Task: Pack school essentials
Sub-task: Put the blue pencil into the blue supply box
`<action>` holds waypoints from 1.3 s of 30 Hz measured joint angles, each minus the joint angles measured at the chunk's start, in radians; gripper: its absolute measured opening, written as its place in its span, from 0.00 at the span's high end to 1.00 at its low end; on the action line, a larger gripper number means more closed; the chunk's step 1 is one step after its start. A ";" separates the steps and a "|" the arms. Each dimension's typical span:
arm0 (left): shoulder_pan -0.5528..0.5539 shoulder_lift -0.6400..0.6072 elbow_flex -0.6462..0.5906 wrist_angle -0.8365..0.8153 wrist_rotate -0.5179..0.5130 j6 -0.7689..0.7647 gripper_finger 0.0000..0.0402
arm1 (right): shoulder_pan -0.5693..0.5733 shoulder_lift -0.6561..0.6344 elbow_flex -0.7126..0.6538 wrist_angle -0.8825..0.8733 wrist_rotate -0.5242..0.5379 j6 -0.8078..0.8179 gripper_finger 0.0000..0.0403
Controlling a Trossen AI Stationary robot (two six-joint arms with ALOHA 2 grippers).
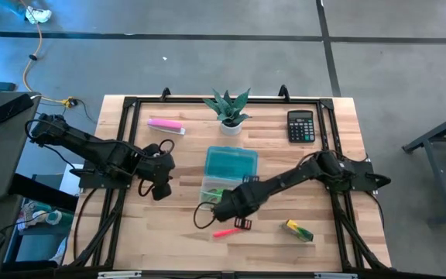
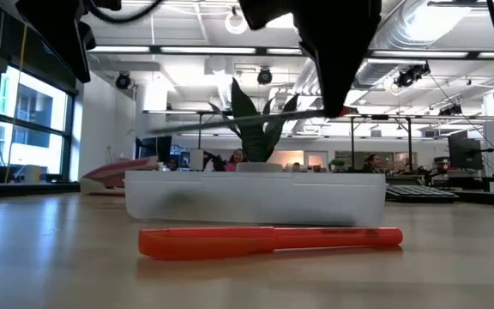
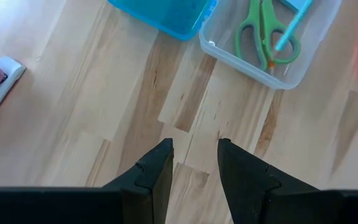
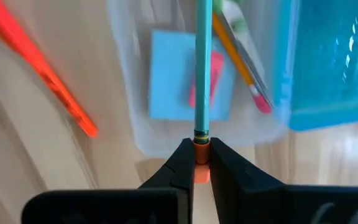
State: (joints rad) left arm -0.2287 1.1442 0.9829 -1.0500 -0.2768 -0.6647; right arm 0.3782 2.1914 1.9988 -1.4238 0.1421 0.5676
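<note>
A clear plastic box (image 1: 214, 189) lies mid-table with its teal lid (image 1: 231, 163) beside it on the far side. In the box I see green-handled scissors (image 3: 258, 31), a light-blue note pad (image 4: 169, 74), a pink eraser (image 4: 214, 67) and an orange pencil (image 4: 236, 55). My right gripper (image 4: 200, 154) hovers at the box's near edge, shut on a teal pencil (image 4: 202, 68) that reaches over the box. A pink-red pen (image 1: 224, 232) and a yellow-green block (image 1: 299, 230) lie on the table nearer the front. My left gripper (image 3: 194, 158) is open, left of the box, holding nothing. My right gripper pinches the teal pencil by its orange eraser end (image 4: 200, 140) between the two fingertips. The fingers point down, across the pencil, coming from the table's near right side. The pencil (image 2: 247, 120) is lifted clear, about level above the box's open top, pointing away from the fingers.
A black calculator (image 1: 301, 125), a potted plant (image 1: 228, 108) and a long pale-pink bar (image 1: 165, 124) stand along the far side. A black frame (image 1: 130, 105) borders the tabletop. Bare wood shows between my left gripper and the box.
</note>
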 joint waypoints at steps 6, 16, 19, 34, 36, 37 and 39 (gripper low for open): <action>0.000 0.000 0.000 0.000 -0.018 -0.041 0.71 | -0.041 0.000 -0.001 -0.033 -0.097 0.065 0.95; 0.000 0.000 0.000 0.001 -0.042 -0.065 0.71 | -0.047 0.000 -0.001 -0.012 -0.090 0.220 0.95; 0.000 0.000 0.000 0.001 -0.045 -0.071 0.71 | -0.047 0.000 -0.001 -0.004 -0.090 0.286 0.95; 0.000 0.000 0.000 0.001 -0.047 -0.084 0.71 | -0.039 0.066 -0.002 0.028 -0.075 0.291 0.95; 0.000 0.000 0.000 0.001 -0.047 -0.084 0.71 | -0.048 0.066 -0.002 0.026 -0.078 0.308 0.95; 0.000 0.000 0.000 0.001 -0.048 -0.084 0.71 | -0.054 0.067 -0.002 0.026 -0.080 0.313 0.95; 0.000 0.000 0.000 0.001 -0.048 -0.084 0.71 | -0.062 0.067 -0.002 0.026 -0.083 0.314 0.95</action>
State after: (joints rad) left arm -0.2286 1.1446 0.9826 -1.0492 -0.3247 -0.7483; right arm 0.3166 2.2581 1.9972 -1.3979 0.0586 0.8818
